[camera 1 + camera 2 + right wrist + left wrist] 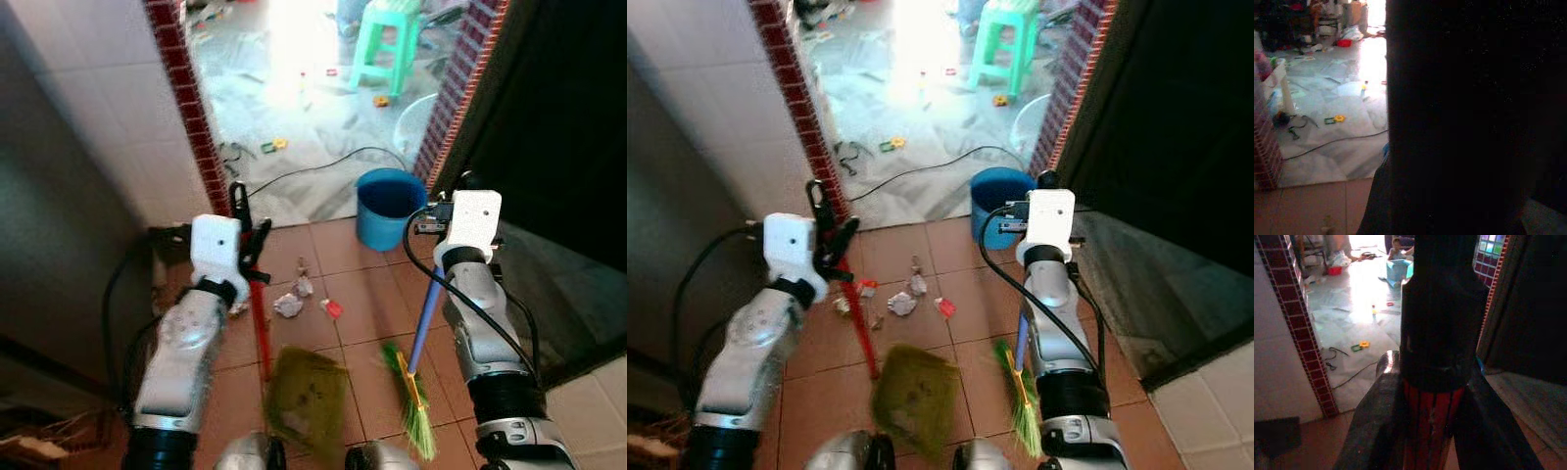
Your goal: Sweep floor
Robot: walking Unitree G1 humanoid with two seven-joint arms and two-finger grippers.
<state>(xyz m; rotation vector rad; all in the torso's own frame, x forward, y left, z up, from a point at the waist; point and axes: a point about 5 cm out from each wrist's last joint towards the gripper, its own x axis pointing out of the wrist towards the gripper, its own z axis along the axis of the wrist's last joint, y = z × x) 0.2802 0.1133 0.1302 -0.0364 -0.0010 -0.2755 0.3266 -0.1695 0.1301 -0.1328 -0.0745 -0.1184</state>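
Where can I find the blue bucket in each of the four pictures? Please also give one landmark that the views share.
Left eye view: the blue bucket stands at the doorway, right of centre, just left of the right gripper.
Right eye view: the bucket is near centre, partly behind the right arm.
Left wrist view: I cannot make it out; the red dustpan handle blocks the middle.
Right wrist view: I cannot tell; a dark shape blocks it.
Shared landmark: the black cable.

Terracotta tiled floor (362,294) carries crumpled white paper scraps (290,304), a small red scrap (333,308) and a round blue plastic bucket (388,206); beyond, a black cable (313,168) crosses pale marble.
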